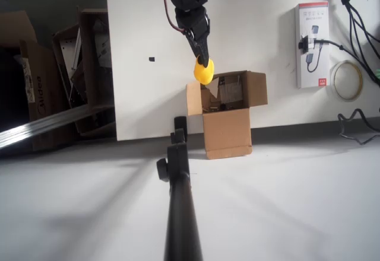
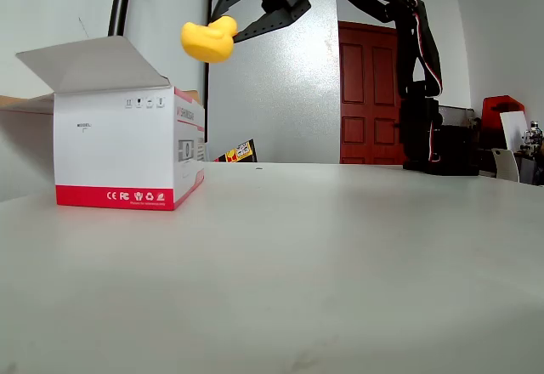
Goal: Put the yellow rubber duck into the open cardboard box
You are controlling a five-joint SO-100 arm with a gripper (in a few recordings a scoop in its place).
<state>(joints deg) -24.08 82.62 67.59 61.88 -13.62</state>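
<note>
My gripper point(image 1: 203, 58) is clamped on the yellow rubber duck point(image 1: 203, 71), above the open cardboard box's point(image 1: 227, 131) near flap; releasing here, I judge, could bounce it outside.

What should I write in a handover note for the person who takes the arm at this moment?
Hand: shut on the yellow rubber duck, raised above the table.
Duck: in the overhead view at the upper left flap of the open cardboard box; in the fixed view high in the air.
Done: duck picked up and carried to the box.
Left: move it over the opening, open the hand, pull back.
</note>
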